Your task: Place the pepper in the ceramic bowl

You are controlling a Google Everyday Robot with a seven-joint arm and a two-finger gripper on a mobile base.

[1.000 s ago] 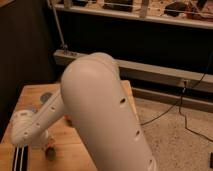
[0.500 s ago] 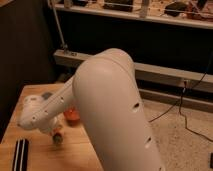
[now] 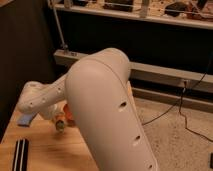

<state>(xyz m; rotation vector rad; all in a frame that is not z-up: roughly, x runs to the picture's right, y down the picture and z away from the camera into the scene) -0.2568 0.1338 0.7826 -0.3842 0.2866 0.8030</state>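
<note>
Versus 0.5 s earlier: forearm [image 3: 45,97] lifted slightly, gripper [image 3: 60,125] a little higher, blue-grey item [image 3: 27,119] now uncovered left of ceramic bowl [image 3: 70,118]. Gripper hangs just left of bowl, close above wooden table [image 3: 55,150]; clenched. Location of pepper unclear: not separable from orange patch at bowl, arm hides most. White upper arm [image 3: 110,110] covers bowl's right side. 2 black strips [image 3: 20,155] on table, left of bowl, nearer camera. Behind bowl: dark panel [image 3: 25,45], metal rail [image 3: 160,75]. Right of bowl: speckled floor [image 3: 175,130], black cables [image 3: 184,107].
</note>
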